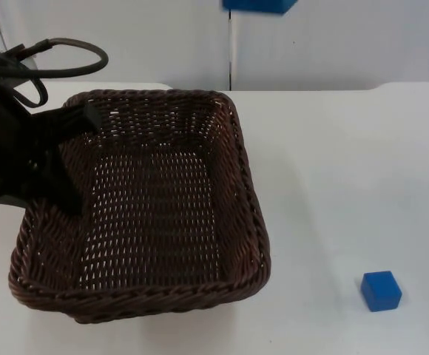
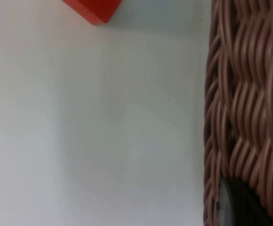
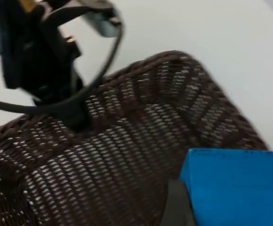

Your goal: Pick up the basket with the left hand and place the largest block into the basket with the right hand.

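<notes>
A dark brown wicker basket (image 1: pixel 155 200) fills the left half of the top view. My left gripper (image 1: pixel 55 181) is shut on the basket's left rim. In the left wrist view the woven wall (image 2: pixel 244 113) runs beside a black fingertip (image 2: pixel 237 207). A large blue block (image 1: pixel 259 5) hangs at the far edge of the top view, above the basket's far right corner. In the right wrist view my right gripper (image 3: pixel 230 209) is shut on this block (image 3: pixel 237 183), one fingertip (image 3: pixel 176 207) pressed against its side, with the basket's inside (image 3: pixel 103 165) below it.
A small blue block (image 1: pixel 381 290) lies on the white table (image 1: pixel 348 170) at the front right. A red block (image 2: pixel 93 8) lies on the table outside the basket's left wall. The grey partition wall (image 1: pixel 333 44) closes the back.
</notes>
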